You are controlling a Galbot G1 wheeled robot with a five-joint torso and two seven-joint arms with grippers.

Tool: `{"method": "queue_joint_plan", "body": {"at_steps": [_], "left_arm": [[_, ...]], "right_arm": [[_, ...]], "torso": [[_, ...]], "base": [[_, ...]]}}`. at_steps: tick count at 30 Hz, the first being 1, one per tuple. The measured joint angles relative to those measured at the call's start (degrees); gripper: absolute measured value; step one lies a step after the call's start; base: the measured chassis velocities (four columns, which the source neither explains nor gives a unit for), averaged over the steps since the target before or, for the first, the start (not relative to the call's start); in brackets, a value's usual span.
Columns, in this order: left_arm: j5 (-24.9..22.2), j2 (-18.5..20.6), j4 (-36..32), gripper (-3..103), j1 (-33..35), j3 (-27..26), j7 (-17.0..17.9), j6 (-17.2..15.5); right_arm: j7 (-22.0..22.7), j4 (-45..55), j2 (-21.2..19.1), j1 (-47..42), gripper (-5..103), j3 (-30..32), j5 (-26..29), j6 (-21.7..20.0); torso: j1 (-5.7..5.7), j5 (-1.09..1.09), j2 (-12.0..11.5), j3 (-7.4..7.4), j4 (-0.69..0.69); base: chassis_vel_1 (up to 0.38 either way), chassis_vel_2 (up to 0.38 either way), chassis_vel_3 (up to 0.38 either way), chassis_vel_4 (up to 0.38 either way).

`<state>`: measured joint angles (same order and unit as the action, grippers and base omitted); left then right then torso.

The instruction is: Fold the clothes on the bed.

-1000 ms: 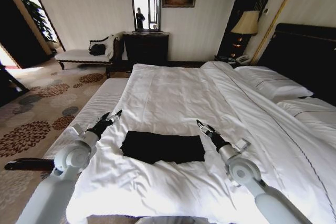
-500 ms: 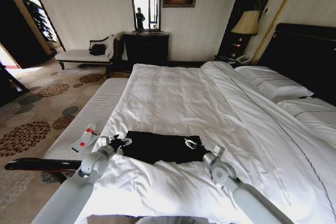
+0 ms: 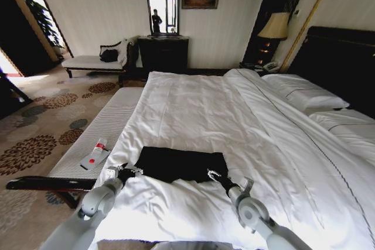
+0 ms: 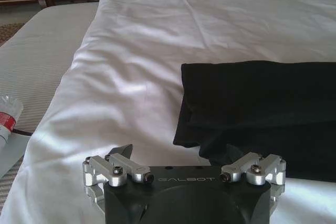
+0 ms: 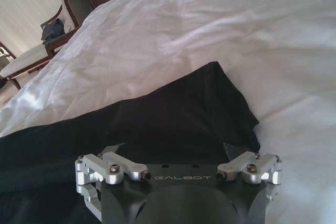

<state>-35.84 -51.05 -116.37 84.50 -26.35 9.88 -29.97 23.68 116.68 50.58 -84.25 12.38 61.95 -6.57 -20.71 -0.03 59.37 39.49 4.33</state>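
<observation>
Bench: we saw a long narrow white-cushioned bench (image 3: pixel 96 134) with a fine ribbed weave standing along the bed's left side, on a dark wooden frame.
Container: we found a small white-and-red container (image 3: pixel 95 153) lying flat on the bench's cushion, well apart from the black cloth.
Left end effector: we saw the left end effector (image 3: pixel 125 171) at the T-shirt's near left corner, just beside the dark fabric; in its wrist view the fingers (image 4: pixel 123 151) stood spread apart with only white duvet between them, gripping nothing.
T-shirt: we saw the black T-shirt (image 3: pixel 181 164) folded into a soft, flat, roughly rectangular pad, lying on the near part of the bed, between the two end effectors; its edges looked rounded and slightly rumpled, and no lettering was readable.
Right end effector: we saw the right end effector (image 3: pixel 213 175) at the T-shirt's near right corner, over its edge; the wrist view showed its metal linkages splayed wide over the black cloth, and we could not tell whether the tips touched it.
Bed: we saw the bed (image 3: pixel 199 103) covered by a smooth white duvet with shallow creases, white pillows at the right and a tall dark headboard behind them.
</observation>
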Motion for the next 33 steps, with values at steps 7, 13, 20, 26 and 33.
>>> {"method": "queue_joint_plan", "body": {"at_steps": [7, 13, 20, 26, 33], "left_arm": [[-1.1, 2.9, -5.5, 100, 2.0, -2.5, 0.1, -1.2], [-11.0, -0.2, -12.7, 100, -1.6, -8.4, 1.7, 0.2], [-26.2, -2.1, -20.7, 100, -5.6, -21.1, 3.3, 3.3], [-32.6, -3.3, -25.6, 100, -6.2, -28.0, 4.9, 2.2], [-34.7, -7.5, -27.4, 100, -4.9, -29.2, 6.6, 0.1]], "right_arm": [[4.2, 7.8, -2.5, -4.2, 100, 8.5, 1.9, -1.1], [4.4, 9.2, -2.5, -2.1, 100, 13.3, 4.9, -1.2], [7.4, 5.0, -1.0, 0.3, 100, 16.9, 21.9, -4.1], [5.6, 1.6, 2.3, -1.7, 100, 18.6, 23.0, -4.4], [3.2, -3.4, 4.4, -2.0, 100, 18.2, 21.6, -4.9]], "torso": [[-0.01, -0.01, 0.0, 0.01, 0.00], [0.00, -0.02, 0.0, 0.00, 0.01], [-0.02, 0.01, 0.0, 0.01, 0.00], [-0.01, -0.01, 0.0, 0.01, 0.00], [-0.01, 0.00, 0.0, 0.01, 0.00]], "base": [[0.000, 0.000, 0.000, 0.000], [0.000, 0.000, 0.000, 0.000], [0.000, 0.000, 0.000, 0.000], [0.000, 0.000, 0.000, 0.000], [0.000, 0.000, 0.000, 0.000]]}}
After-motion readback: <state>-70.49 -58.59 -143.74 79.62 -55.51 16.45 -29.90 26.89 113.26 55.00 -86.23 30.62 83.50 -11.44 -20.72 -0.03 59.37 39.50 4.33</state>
